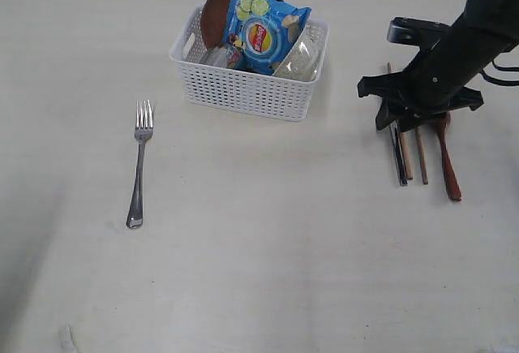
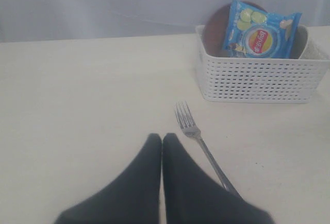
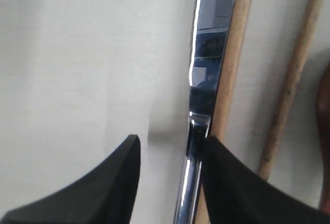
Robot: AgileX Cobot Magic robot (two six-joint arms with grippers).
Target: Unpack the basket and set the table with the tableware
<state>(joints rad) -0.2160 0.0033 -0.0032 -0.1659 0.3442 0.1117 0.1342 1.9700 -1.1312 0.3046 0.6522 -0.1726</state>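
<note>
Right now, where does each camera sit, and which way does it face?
Exterior view: raised above the table, looking down across it at the fork and basket; only the right arm shows.
Left wrist view: low over the table, facing along it toward fork and basket; the left fingers, shut, show.
Right wrist view: close above the table, facing down at the knife beside a chopstick; the right fingers, apart, show.
Shared: exterior and left wrist views both show fork and basket.

Pale grey backdrop (image 2: pixel 103 7) (faintly creased), evenly lit.
</note>
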